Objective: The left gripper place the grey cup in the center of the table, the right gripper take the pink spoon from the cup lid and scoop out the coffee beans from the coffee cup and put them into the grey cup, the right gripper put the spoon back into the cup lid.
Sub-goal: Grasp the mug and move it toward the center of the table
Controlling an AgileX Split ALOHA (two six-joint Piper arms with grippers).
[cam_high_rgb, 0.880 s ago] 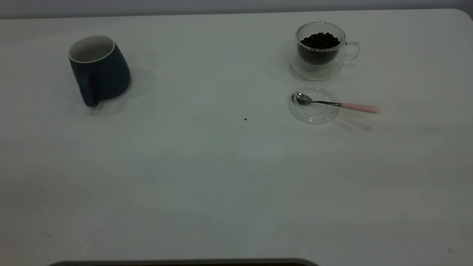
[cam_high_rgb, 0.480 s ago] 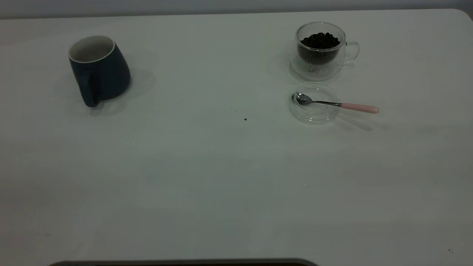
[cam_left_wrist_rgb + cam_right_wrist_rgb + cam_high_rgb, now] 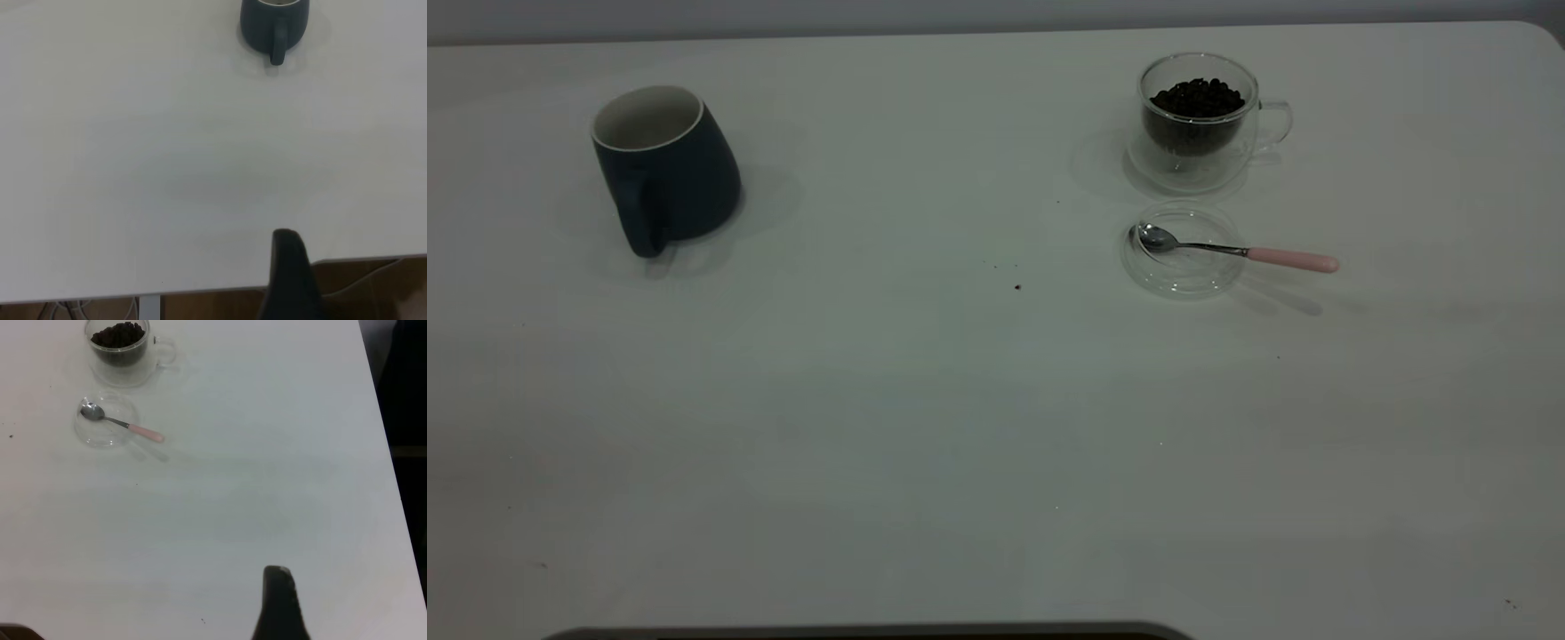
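The grey cup (image 3: 667,169) stands at the far left of the table (image 3: 960,400), handle toward the front; the left wrist view shows this grey cup (image 3: 273,23) far from my left gripper (image 3: 285,235). That gripper hangs over the table's near edge open, with one dark tip in view. The coffee cup (image 3: 1199,120) holds coffee beans (image 3: 1197,96) at the far right. In front of it lies the cup lid (image 3: 1183,271) with the pink spoon (image 3: 1232,250) resting in it, handle pointing right. My right gripper (image 3: 277,572) is far from the spoon (image 3: 123,423), also open, with one tip in view. Neither gripper shows in the exterior view.
A few dark specks (image 3: 1017,287) lie near the table's middle. The table's front edge (image 3: 200,290) runs just under the left gripper, with cables below it. The table's right edge (image 3: 383,453) drops off to a dark floor. A dark strip (image 3: 871,633) borders the exterior view's bottom.
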